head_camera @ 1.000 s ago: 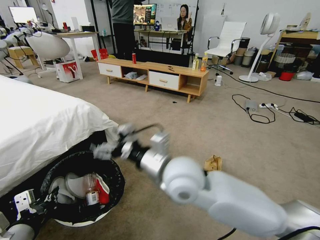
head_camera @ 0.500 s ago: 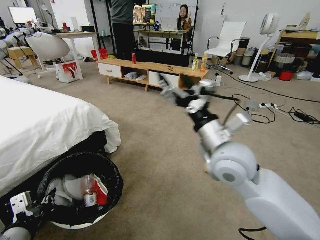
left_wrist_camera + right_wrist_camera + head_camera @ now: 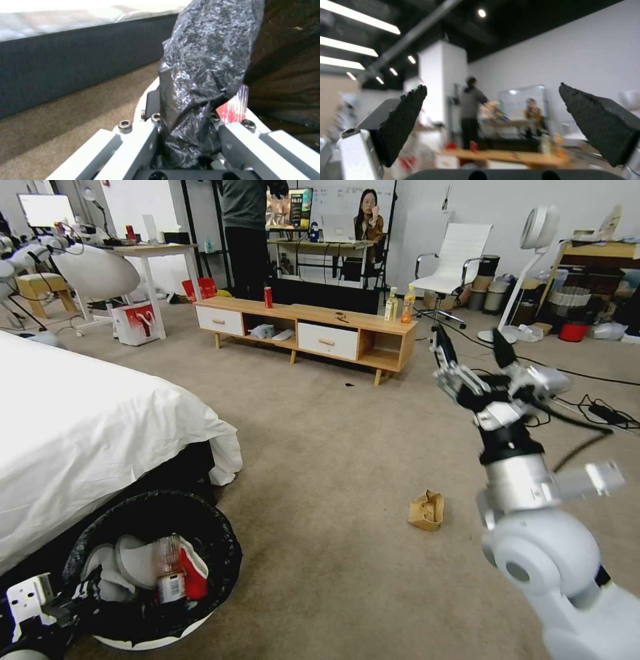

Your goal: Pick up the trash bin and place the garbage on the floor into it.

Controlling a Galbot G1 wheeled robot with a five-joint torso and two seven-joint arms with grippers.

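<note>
Left gripper (image 3: pixel 186 140) clamped on the bag-lined rim of the trash bin (image 3: pixel 220 553), bin at 7 o'clock in head view, beside the bed (image 3: pixel 87 433). Pale cups, a clear plastic bottle and a red-and-white piece of litter are inside. Right gripper (image 3: pixel 475 355) raised at 2 o'clock, pads (image 3: pixel 403 120) spread wide, holding nothing. Tan paper bag (image 3: pixel 427 509) on the floor (image 3: pixel 320 447) near centre, 5 o'clock, well apart from the bin.

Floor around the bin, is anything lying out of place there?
Yes. A crumpled tan paper bag lies loose on the carpet, well apart from the trash bin, which already holds other litter. The left hand grips the bin's rim; the right hand hangs open in the air beyond the bag.
</note>
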